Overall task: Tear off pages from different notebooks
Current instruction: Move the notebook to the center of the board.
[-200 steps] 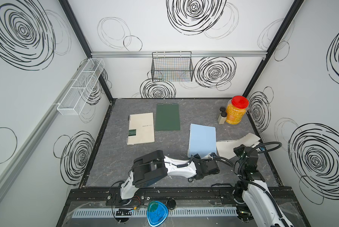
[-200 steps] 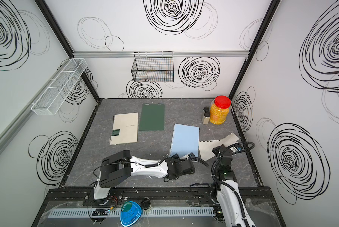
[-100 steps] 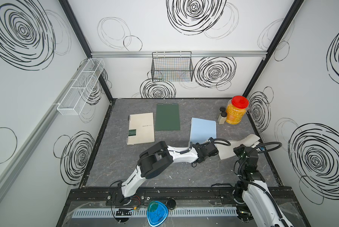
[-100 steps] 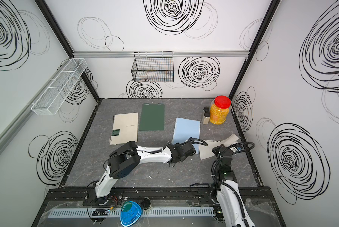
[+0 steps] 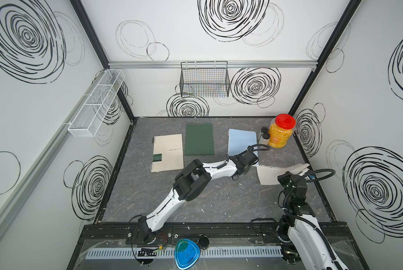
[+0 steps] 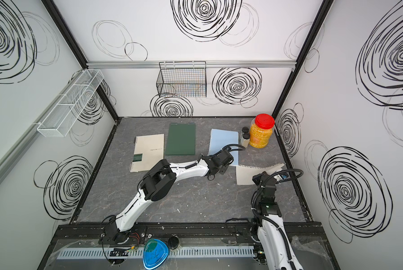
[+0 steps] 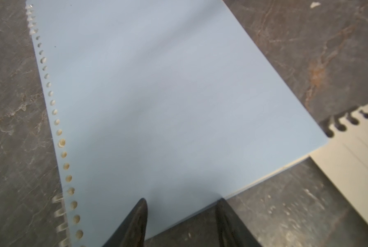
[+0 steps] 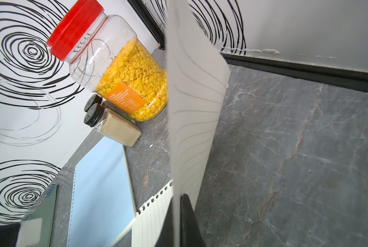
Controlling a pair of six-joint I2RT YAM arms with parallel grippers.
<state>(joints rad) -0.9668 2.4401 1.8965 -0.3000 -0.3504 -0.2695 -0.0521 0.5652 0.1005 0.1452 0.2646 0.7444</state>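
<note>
Both top views show three notebooks in a row across the back of the surface [image 5: 219, 198]. The cream notebook [image 5: 167, 153] is at centre left, the dark green notebook [image 5: 199, 139] is in the middle, and the light blue notebook [image 5: 242, 142] is at centre right. Just right of the blue one stand a red-lidded jar [image 5: 280, 132] and two spice bottles [image 5: 265, 138].

From above, the left end effector [image 5: 245, 161] hides the blue notebook's near edge. The left wrist view shows that edge. The two dark fingers [image 7: 136, 222] stand apart and grip nothing. One tip is over the blue cover and the other is at its edge.

The right end effector [image 5: 289, 177] looks small from above. The right wrist view shows it clamped tight on the page [image 8: 196, 107], which curls up through the middle of that frame. The page's holed edge lies flat on the surface and touches the blue notebook's near right corner.

A second ago the blue notebook lay lower in the top views, nearer the front. It now sits further up, beside the bottles, and the left arm reaches further out behind it. The right end effector has kept its hold on the page throughout.
</note>
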